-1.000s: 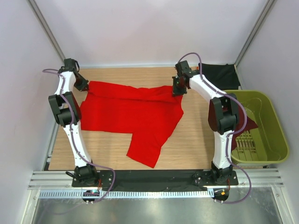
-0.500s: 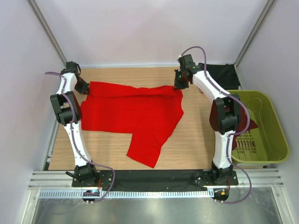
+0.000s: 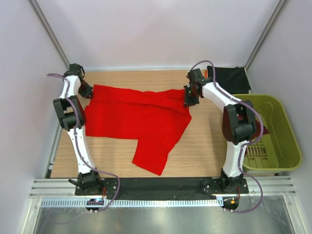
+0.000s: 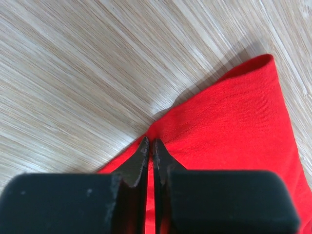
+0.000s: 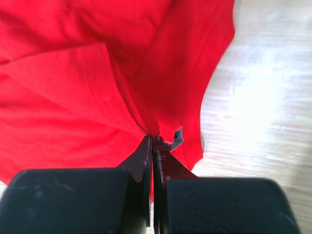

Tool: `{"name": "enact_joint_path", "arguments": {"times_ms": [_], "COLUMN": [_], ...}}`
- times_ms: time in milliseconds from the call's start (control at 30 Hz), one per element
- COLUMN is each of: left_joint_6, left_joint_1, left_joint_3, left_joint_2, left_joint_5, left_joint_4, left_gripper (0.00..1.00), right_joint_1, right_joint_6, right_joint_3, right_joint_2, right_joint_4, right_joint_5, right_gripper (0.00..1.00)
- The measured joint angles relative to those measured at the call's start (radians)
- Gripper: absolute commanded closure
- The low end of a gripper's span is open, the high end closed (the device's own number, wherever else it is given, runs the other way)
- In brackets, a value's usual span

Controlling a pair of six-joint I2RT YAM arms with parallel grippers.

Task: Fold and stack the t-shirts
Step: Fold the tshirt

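Two corners of the red t-shirt (image 3: 136,114) we hold pinched: left tool (image 4: 150,145) and right tool (image 5: 152,142) both clamped on cloth; it lies across the tabletop (image 3: 204,146).

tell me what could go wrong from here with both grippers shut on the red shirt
1. The left gripper pinches only the very edge of the red t-shirt; a pull may slip it free.
2. The right gripper holds bunched, creased cloth, so the fold could come out crooked.
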Motion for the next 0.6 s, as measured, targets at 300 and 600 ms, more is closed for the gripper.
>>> {"name": "enact_joint_path", "arguments": {"times_ms": [300, 600], "left_joint_6": [0.022, -0.021], "left_joint_1": [0.002, 0.002], "left_joint_3": [0.034, 0.022], "left_joint_2": [0.005, -0.016], "left_joint_5": [-0.013, 0.111], "left_joint_4": [-0.015, 0.105], "left_gripper": [0.67, 0.66], "right_joint_1": [-0.002, -0.040], "right_joint_6": [-0.003, 0.048], "right_joint_3": [-0.032, 0.284], "right_joint_2": [-0.002, 0.158], "right_joint_4": [0.010, 0.027], "right_joint_5": [-0.034, -0.007], "right_gripper": [0.49, 0.48]}}
